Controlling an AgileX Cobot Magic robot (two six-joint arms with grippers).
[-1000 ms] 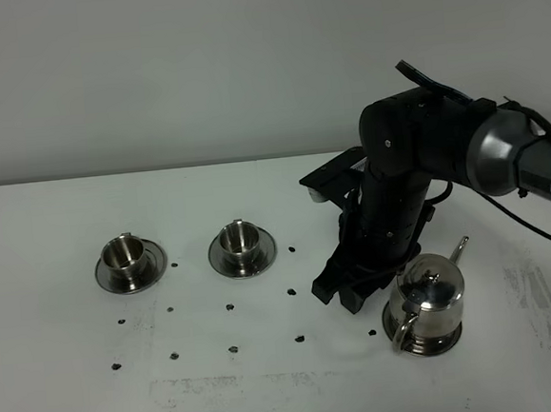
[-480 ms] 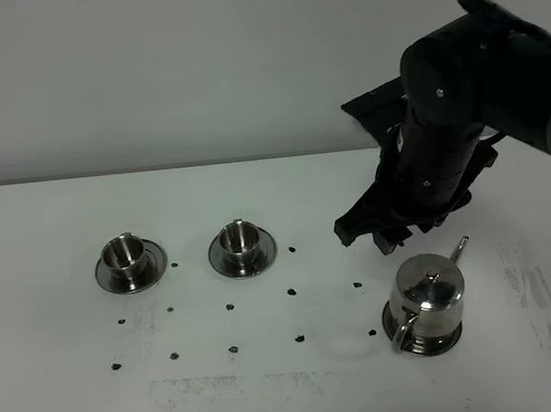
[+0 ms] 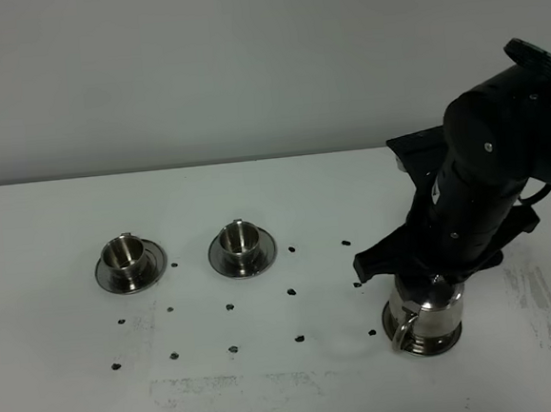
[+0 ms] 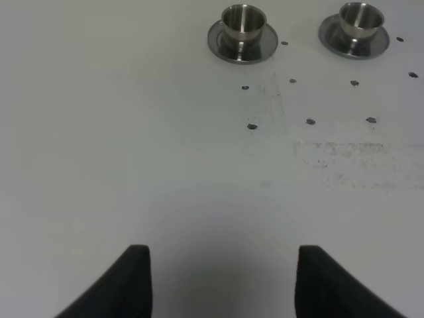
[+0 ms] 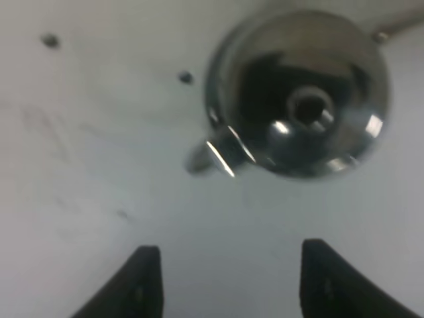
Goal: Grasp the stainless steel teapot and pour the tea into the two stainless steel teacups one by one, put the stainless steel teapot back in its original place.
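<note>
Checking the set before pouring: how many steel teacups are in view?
2. One teacup is farthest left in the high view; the second teacup stands just right of it, well left of the teapot. No other hides behind the right arm.

High view overlooks table (image 3: 271, 388) — right wrist above teapot (image 5: 298, 93).

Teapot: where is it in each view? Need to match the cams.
Exterior high: teapot lower right, on its saucer, top hidden by the right arm.
Left wrist: not in it.
Right wrist: teapot seen from above, lid knob toward the camera, ahead of the open right pincer.
Shared landmark: the black dots, in all three views.
</note>
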